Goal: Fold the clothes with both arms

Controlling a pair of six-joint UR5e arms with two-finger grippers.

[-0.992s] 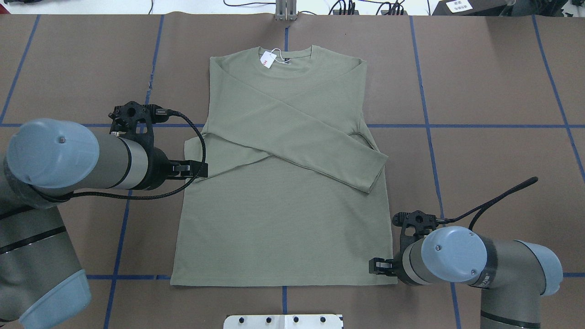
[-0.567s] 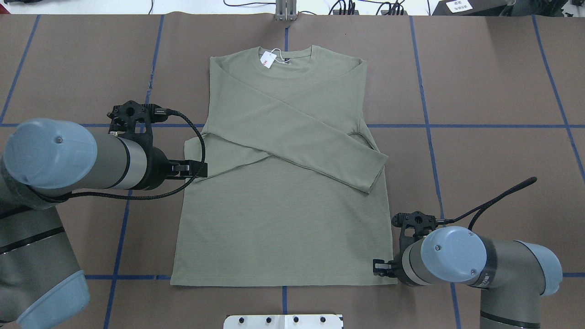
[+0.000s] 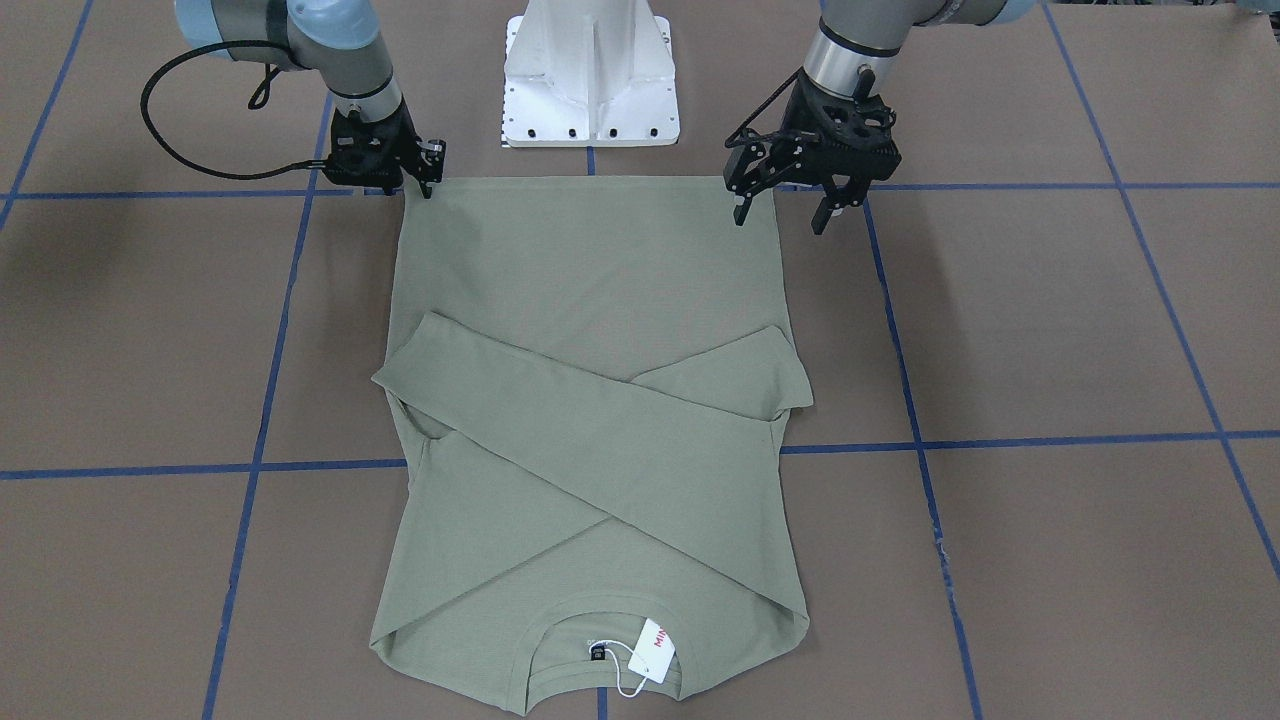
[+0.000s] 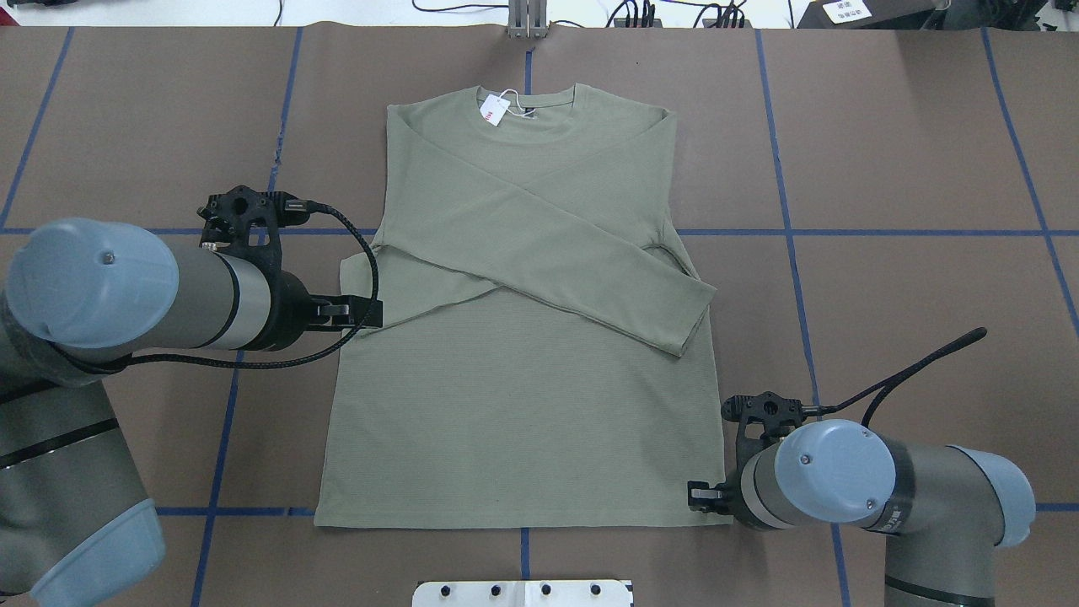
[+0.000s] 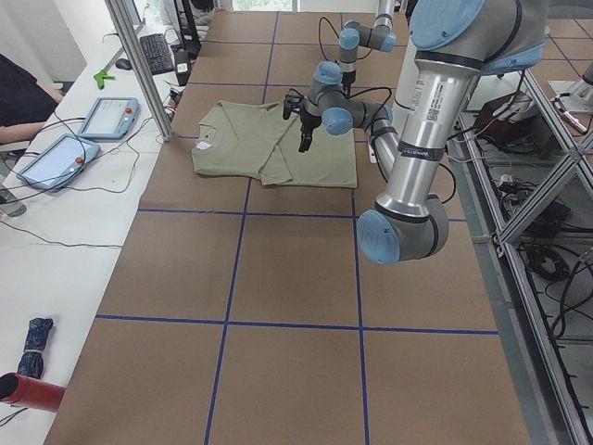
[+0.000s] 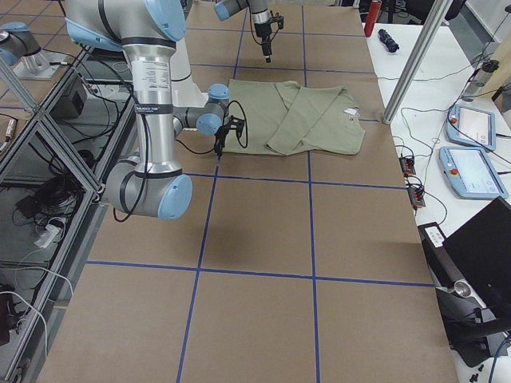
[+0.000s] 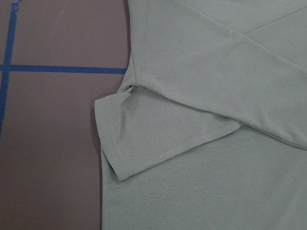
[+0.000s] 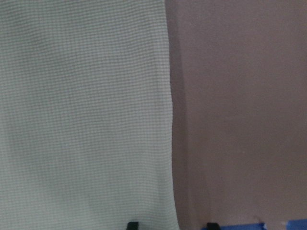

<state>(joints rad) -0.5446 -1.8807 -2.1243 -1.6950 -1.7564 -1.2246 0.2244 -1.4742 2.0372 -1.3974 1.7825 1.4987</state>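
**tapegrid:** So what's actually changed over the last second? I keep flipping between shots and barely see anything.

**knitpick:** Pretty much nothing, honestly. The green shirt (image 4: 523,421) hasn't budged. It's flat in the middle of the brown table (image 4: 885,169), neck on the far side from the robot, both sleeves crossed over the chest, white hang tag (image 4: 494,109) at the collar. The right arm has crept a hair, and its cable tip sits a touch lower in the overhead view. The left arm's big blue cap slid slightly toward that view's edge.

**tapegrid:** Grippers?

**knitpick:** The right gripper (image 4: 698,496) is down at the hem corner on the robot's right. Its wrist cam shows the fingertips (image 8: 132,224) parted, one over fabric and one over bare table, with the shirt's side edge running between them. Nothing pinched. The left gripper (image 3: 779,220) is spread wide and empty, up off the table by the shirt's left edge, near the cuff (image 7: 115,143) that pokes out past the side. Same spot as before.
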